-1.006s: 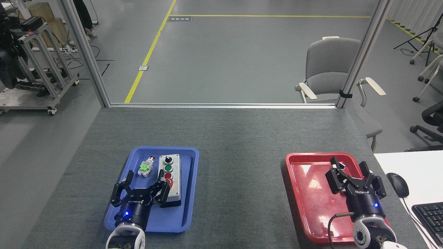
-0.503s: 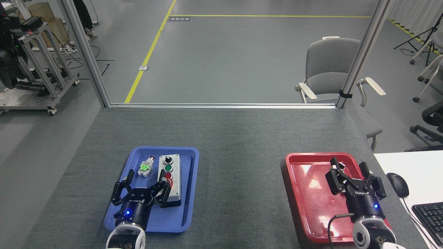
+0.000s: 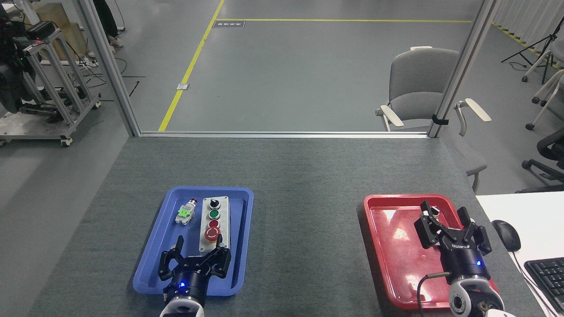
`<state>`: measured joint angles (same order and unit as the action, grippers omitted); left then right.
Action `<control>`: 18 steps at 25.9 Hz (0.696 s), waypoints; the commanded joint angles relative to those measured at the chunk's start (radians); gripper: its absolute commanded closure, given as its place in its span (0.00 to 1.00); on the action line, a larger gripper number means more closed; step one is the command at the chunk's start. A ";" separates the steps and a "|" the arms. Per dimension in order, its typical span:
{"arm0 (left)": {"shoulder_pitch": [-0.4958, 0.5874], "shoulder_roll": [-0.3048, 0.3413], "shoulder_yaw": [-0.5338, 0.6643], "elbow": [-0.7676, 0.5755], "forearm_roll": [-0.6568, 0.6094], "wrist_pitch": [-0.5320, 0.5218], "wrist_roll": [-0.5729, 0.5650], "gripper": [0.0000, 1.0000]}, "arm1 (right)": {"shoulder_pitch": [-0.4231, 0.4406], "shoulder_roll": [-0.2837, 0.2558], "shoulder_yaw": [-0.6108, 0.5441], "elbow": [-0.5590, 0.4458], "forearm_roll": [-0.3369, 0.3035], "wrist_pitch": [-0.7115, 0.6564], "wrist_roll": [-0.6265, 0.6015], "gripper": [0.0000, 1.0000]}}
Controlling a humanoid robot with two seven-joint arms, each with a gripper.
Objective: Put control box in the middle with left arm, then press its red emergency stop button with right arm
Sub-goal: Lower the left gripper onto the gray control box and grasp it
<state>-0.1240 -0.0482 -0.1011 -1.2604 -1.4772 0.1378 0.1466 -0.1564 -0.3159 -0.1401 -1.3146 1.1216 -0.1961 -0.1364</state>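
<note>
The light grey control box [image 3: 214,223] lies lengthwise in the blue tray [image 3: 152,268], its black knob farthest from me. Its red emergency stop button [image 3: 213,234] with a yellow ring sits at the near end, in full view. My left gripper [image 3: 195,260] hovers open just in front of the box's near end, fingers spread and holding nothing. My right gripper [image 3: 449,225], with a looping black cable at its wrist, hangs open over the red tray [image 3: 396,255]. The middle [image 3: 306,229] of the dark grey felt tabletop lies between the two trays.
A small loose switch part [image 3: 185,212] with a green clip lies in the blue tray left of the box. A white desk with a mouse [image 3: 506,234] and keyboard [image 3: 546,275] borders the table's right side. A grey chair [image 3: 418,86] stands beyond the far edge.
My left gripper has drawn back toward me and shifted right, uncovering the box's near end and the big red button. The right arm has barely moved.
</note>
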 commanded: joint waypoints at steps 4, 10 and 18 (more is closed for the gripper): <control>-0.023 -0.002 -0.038 0.073 -0.012 0.032 0.025 0.00 | 0.001 0.001 -0.001 0.000 0.000 0.000 -0.002 0.00; -0.035 -0.012 -0.048 0.111 -0.012 0.034 0.045 0.00 | 0.001 0.001 -0.001 0.001 0.000 0.000 -0.002 0.00; -0.095 -0.012 -0.055 0.249 -0.011 0.049 0.077 0.00 | 0.001 0.003 0.001 0.001 0.000 0.000 -0.002 0.00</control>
<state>-0.1975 -0.0597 -0.1542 -1.0586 -1.4893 0.1773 0.2099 -0.1550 -0.3131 -0.1397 -1.3133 1.1213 -0.1960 -0.1382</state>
